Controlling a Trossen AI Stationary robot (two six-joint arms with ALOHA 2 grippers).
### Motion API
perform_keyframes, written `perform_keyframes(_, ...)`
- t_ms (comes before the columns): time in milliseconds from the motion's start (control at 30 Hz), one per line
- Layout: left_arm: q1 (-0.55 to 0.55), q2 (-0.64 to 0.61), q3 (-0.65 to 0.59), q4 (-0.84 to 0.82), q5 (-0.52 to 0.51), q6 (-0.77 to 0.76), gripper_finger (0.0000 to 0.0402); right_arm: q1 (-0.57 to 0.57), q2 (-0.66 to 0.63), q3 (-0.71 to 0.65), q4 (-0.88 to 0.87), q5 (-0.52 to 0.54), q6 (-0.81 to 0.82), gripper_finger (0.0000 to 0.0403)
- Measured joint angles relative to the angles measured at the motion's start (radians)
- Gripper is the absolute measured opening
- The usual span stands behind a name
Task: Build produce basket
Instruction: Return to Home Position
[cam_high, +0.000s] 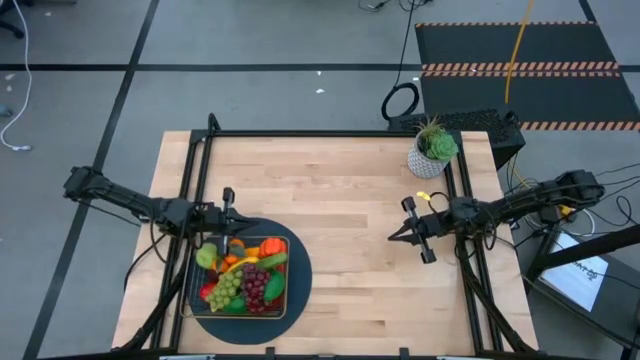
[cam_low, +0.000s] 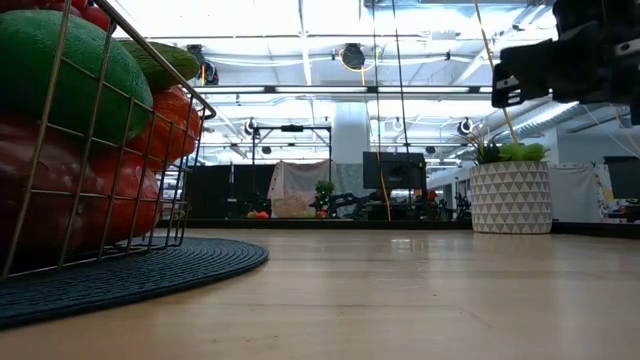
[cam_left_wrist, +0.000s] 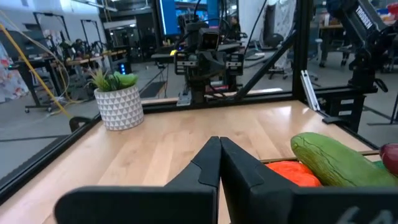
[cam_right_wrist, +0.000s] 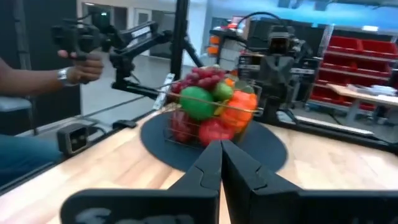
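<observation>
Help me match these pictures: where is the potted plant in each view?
High view: potted plant, upper right corner of the table.
Low view: potted plant, right of centre.
Left wrist view: potted plant, left side.
Right wrist view: absent.
Shared landmark: the basket, in high, low and right wrist views.

We're seeing a smooth, matt pale-wood table (cam_high: 340, 190), a basket (cam_low: 190, 165) of thin gold-toned metal wire, glossy plastic produce (cam_high: 243, 275), a dark ribbed woven mat (cam_low: 150, 270) beneath, and a matt white pot (cam_low: 510, 197) far right.
</observation>
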Motion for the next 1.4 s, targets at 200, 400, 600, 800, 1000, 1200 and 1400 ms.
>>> perform_keyframes(200, 0.0, -0.016, -0.007, -0.003, 0.0, 0.001, 0.0005, -0.047, -0.02, -0.001, 0.003, -0.049, -0.028, 0.0)
perform_keyframes(400, 0.0, -0.016, -0.007, -0.028, 0.006, 0.0, 0.0008, -0.138, -0.078, -0.002, -0.013, -0.131, -0.032, 0.0)
perform_keyframes(600, 0.0, -0.015, -0.007, -0.048, 0.048, -0.001, 0.0008, -0.208, -0.123, -0.003, -0.043, -0.206, -0.022, 0.0)
perform_keyframes(800, 0.0, -0.015, -0.007, -0.048, 0.048, -0.004, 0.0005, -0.246, -0.157, -0.004, -0.088, -0.155, -0.009, 0.0)
perform_keyframes(1000, 0.0, -0.026, -0.007, -0.048, 0.048, -0.004, 0.0005, -0.162, -0.171, -0.004, -0.115, 0.122, -0.021, 0.0)
perform_keyframes(1200, 0.0, -0.066, -0.007, -0.047, 0.048, 0.0, 0.001, -0.054, -0.202, -0.004, -0.191, 0.188, -0.08, 0.0)
perform_keyframes(1400, 0.0, -0.085, -0.007, -0.052, 0.048, -0.001, 0.0005, -0.048, -0.335, -0.004, -0.327, 0.185, -0.07, 0.0)
